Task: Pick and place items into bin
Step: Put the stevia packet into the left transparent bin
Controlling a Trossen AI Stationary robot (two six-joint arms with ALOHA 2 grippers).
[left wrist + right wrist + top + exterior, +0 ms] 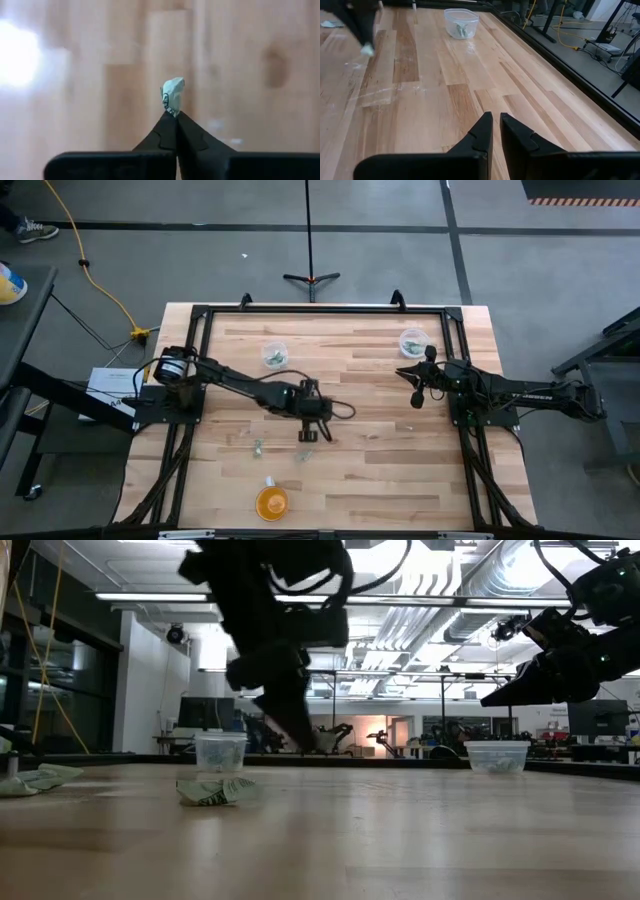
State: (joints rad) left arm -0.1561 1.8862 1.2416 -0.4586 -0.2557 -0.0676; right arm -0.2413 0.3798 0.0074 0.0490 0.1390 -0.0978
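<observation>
Your left tool is pinched shut on one pale-green wrapped piece, which stands up out of the fingertips. In the high view that tool hangs over the middle of the worktop, the left arm stretched in from the left edge with its wrist bent down. Bare wood lies open all around it. Two loose pieces sit close by: one just beside it toward the near edge, another a little further left. The orange cup stands well apart near the front edge.

Two clear cups hold pieces at the far side: one left of centre, one near the right rail of the dark frame that borders the worktop.

Your right tool is empty, fingers only a slit apart, held above the wood beside the right-hand cup with its arm folded near the right edge.
</observation>
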